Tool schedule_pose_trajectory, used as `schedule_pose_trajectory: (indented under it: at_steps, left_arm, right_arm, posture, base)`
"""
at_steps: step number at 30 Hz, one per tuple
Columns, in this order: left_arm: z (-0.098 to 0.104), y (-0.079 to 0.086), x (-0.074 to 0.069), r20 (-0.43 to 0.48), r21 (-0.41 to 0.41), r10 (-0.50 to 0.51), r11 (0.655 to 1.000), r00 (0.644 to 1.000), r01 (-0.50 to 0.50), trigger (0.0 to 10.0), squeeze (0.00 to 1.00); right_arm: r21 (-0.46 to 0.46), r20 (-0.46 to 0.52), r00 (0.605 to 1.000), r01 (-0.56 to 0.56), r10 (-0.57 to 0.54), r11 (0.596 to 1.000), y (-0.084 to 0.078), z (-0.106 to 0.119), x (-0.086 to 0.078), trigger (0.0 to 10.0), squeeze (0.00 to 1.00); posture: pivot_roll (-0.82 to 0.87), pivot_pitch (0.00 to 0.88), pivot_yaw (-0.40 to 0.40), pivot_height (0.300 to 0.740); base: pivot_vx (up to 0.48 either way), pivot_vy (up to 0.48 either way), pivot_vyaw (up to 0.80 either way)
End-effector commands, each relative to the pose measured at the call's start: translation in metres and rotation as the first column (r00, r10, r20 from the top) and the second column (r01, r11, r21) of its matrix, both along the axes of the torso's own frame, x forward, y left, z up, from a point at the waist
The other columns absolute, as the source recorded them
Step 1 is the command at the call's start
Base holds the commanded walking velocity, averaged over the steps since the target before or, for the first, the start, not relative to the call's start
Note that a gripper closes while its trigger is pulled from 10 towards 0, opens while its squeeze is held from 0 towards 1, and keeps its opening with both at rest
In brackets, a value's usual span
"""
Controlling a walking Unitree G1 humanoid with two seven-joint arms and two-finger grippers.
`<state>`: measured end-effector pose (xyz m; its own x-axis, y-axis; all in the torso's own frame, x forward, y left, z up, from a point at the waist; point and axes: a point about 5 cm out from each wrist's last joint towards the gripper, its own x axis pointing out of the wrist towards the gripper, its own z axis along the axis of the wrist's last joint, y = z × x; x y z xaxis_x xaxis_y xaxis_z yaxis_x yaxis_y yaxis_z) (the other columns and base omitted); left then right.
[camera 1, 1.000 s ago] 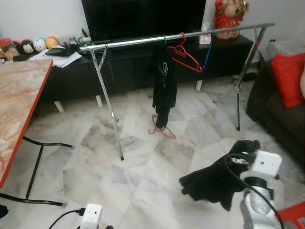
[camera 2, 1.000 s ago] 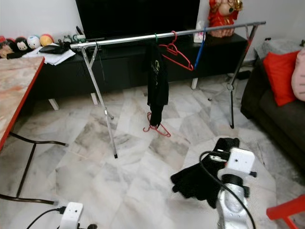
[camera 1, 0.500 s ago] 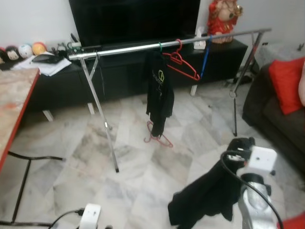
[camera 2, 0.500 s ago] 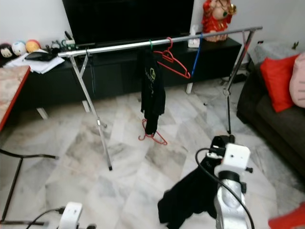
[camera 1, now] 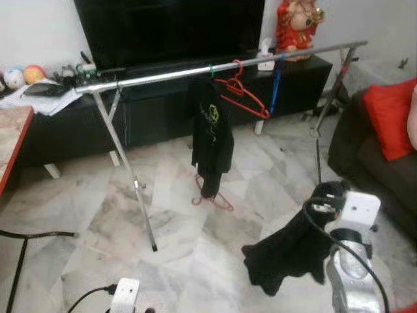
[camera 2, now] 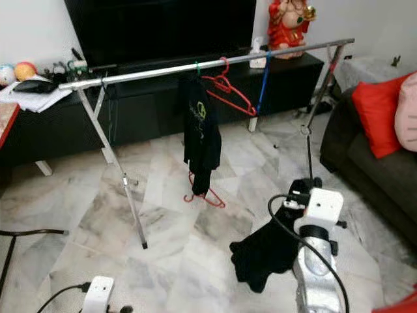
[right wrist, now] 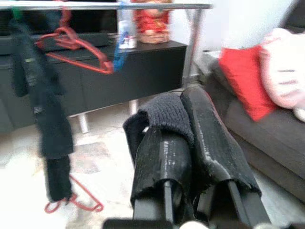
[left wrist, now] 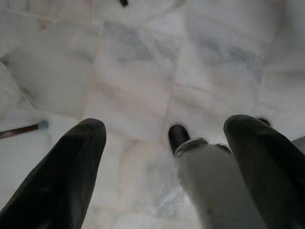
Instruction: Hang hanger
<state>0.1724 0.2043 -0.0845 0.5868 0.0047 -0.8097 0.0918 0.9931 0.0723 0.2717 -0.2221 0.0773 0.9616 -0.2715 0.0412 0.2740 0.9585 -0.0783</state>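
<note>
- The right gripper (right wrist: 190, 143) is sitting at the lower right of the head view, its fingers (right wrist: 162, 157) pinched together on a black knitted garment (camera 1: 290, 251) that is drooping from it toward the marble floor (camera 1: 189, 261).
- Whether a hanger sits inside that bundle, I cannot tell.
- Across the upper middle, a silver clothes rail (camera 1: 163, 74) is spanning the frame on its metal legs.
- At centre a black shirt (camera 1: 212, 137) is hanging on the rail, with an empty red hanger (camera 1: 244, 91) just to its right and a blue hanger (camera 1: 275, 88) beyond that.
- Another red hanger (camera 1: 212, 199) is lying on the floor under the shirt.
- The left gripper (left wrist: 164, 167) is pointing down at pale tiles, its two fingers (left wrist: 71, 167) spread wide apart and holding nothing.
- At far right a red cushion (camera 1: 391, 117) is resting on a dark sofa (camera 1: 365, 163).
</note>
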Motion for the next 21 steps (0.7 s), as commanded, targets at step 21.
schedule_pose_trajectory:
  at_steps: [21]
  left_arm:
    - [-0.0040,0.0027,-0.0091,-0.037,0.031,-0.010,0.999,0.999,0.011,10.0,0.00]
  right_arm:
    - [-0.002,0.002,0.999,-0.043,0.043,0.999,0.0074,0.0016,-0.0013,10.0,0.00]
  posture:
    - [-0.18,0.000,0.001,0.740]
  base:
    - [0.101,0.000,0.53]
